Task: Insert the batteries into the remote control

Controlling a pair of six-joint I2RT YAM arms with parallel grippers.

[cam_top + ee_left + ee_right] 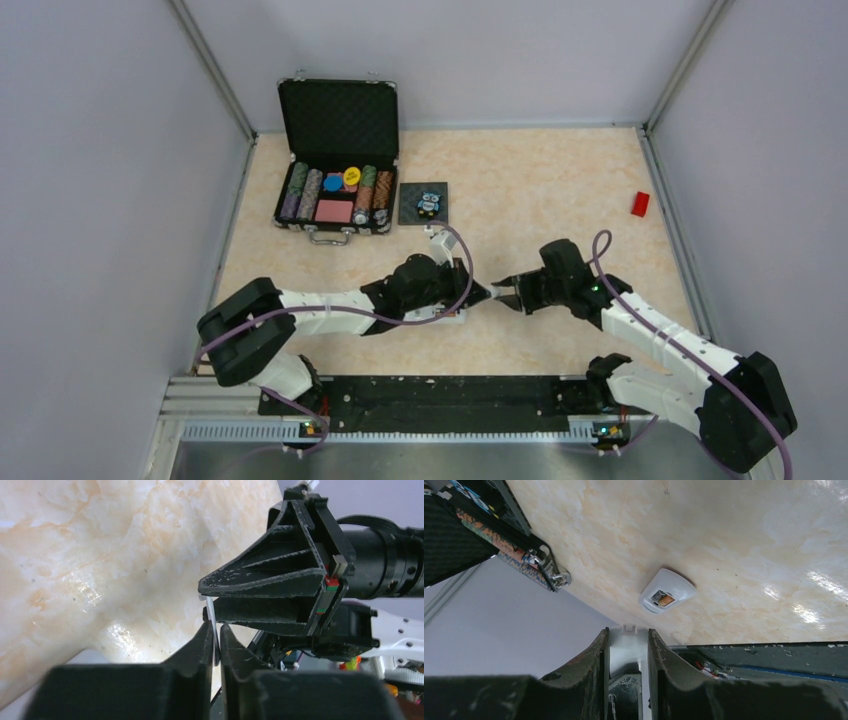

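On the desk (560,180), a little past the tips of the right fingers (512,294) in the right wrist view: the remote (667,591), seen end-on, white and rounded, lying apart from both arms. In its open recess, an orange battery (665,599). Hard to pick out from above, where the left arm covers that patch of desk.

Between the arms, off the desk: a thin white plate (626,647), clamped flat between the right fingers and filling the gap between them. From the left wrist, just its narrow edge (215,625), jutting from the right fingers' tip and running down into the slit of the left fingers (478,292). Those drawn in to a narrow slit on either side of that edge; cannot tell whether they actually pinch it. Both sets of fingers tip to tip near the desk's middle.

Farther back on the left: an open black case (337,160) of poker chips. Just beside its right end, a dark owl tile (424,204). Well apart, near the right wall, a small red block (640,203).
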